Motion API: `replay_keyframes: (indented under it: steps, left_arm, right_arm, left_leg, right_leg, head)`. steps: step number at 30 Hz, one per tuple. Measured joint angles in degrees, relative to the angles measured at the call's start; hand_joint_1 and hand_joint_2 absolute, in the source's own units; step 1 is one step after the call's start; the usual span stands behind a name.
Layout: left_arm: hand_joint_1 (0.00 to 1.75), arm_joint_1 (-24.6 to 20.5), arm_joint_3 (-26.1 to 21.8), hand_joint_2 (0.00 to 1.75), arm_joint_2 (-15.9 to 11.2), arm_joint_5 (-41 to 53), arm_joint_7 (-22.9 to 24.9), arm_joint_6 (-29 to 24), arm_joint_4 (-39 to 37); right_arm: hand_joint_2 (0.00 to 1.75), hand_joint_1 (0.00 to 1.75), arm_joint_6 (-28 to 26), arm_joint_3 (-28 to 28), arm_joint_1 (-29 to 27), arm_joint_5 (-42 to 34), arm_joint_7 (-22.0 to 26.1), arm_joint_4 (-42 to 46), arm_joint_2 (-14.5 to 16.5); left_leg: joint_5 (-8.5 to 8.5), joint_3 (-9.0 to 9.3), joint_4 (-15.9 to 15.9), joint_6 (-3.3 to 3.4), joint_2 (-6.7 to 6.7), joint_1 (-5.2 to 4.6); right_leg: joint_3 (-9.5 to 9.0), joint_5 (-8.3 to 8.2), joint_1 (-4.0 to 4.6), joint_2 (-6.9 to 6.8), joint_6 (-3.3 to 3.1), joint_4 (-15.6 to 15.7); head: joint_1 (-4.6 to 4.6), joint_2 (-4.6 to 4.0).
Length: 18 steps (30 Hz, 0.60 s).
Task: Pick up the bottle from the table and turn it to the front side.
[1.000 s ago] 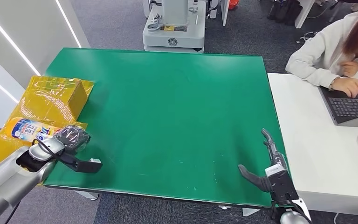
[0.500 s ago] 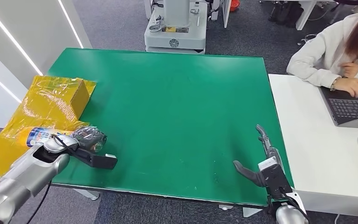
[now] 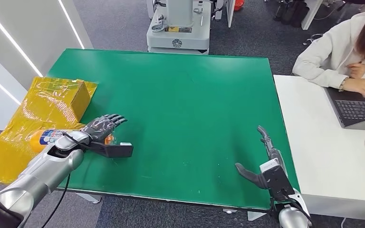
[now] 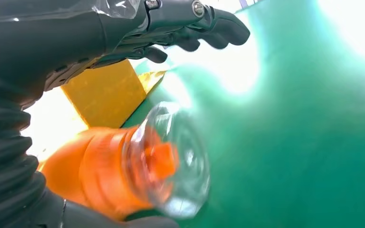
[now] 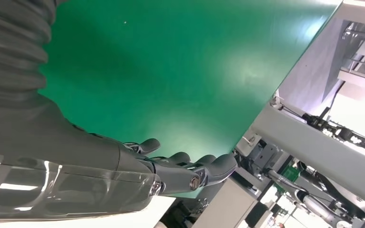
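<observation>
My left hand [image 3: 102,127] is open by the orange clear-capped plastic bottle [image 4: 123,175] with fingers extended — loose hold, slip risk during rotation.

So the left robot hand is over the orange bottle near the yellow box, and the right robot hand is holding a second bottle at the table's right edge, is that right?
Not quite. The right robot hand holds nothing; the head view and right wrist view show its fingers spread over the bare green table. The rest stands: the left robot hand is over the orange bottle near the yellow box.
</observation>
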<state>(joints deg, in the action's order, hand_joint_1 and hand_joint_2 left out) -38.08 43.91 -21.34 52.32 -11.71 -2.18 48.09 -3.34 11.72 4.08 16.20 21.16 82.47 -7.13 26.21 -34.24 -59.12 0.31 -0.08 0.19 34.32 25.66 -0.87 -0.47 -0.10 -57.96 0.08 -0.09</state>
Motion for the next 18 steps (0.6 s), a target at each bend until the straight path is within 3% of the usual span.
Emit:
replay_keyframes:
  steps: [9,15,18]
  left_arm:
    - [0.0,1.9,-3.1,1.75,2.0,-1.8,-1.4,-11.5,-0.3]
    - [0.0,7.3,-10.0,1.75,4.9,-10.7,-9.9,-26.0,1.4]
    - [0.0,9.8,-12.9,1.75,6.4,-13.1,-12.8,-29.8,2.8]
  right_arm:
    - [1.75,0.0,0.4,0.3,0.6,-0.8,1.0,-2.0,0.0]
    - [1.75,0.0,-0.6,1.4,0.6,-3.7,2.9,-3.2,0.0]
    - [1.75,0.0,-1.4,2.3,0.7,-4.8,3.7,-3.7,0.0]
  left_leg:
    - [0.0,-0.01,0.0,0.0,0.0,0.0]
    - [0.04,-0.01,0.0,0.01,0.03,-0.01]
    - [0.06,-0.02,0.0,0.02,0.03,-0.01]
  right_leg:
    - [0.0,0.0,0.0,0.01,0.0,0.0]
    - [0.02,0.02,0.0,0.03,0.01,0.0]
    - [0.02,0.03,0.0,0.03,0.02,0.0]
  head:
    - [-0.01,0.0]
    - [-0.01,0.0]
    - [0.0,0.0]
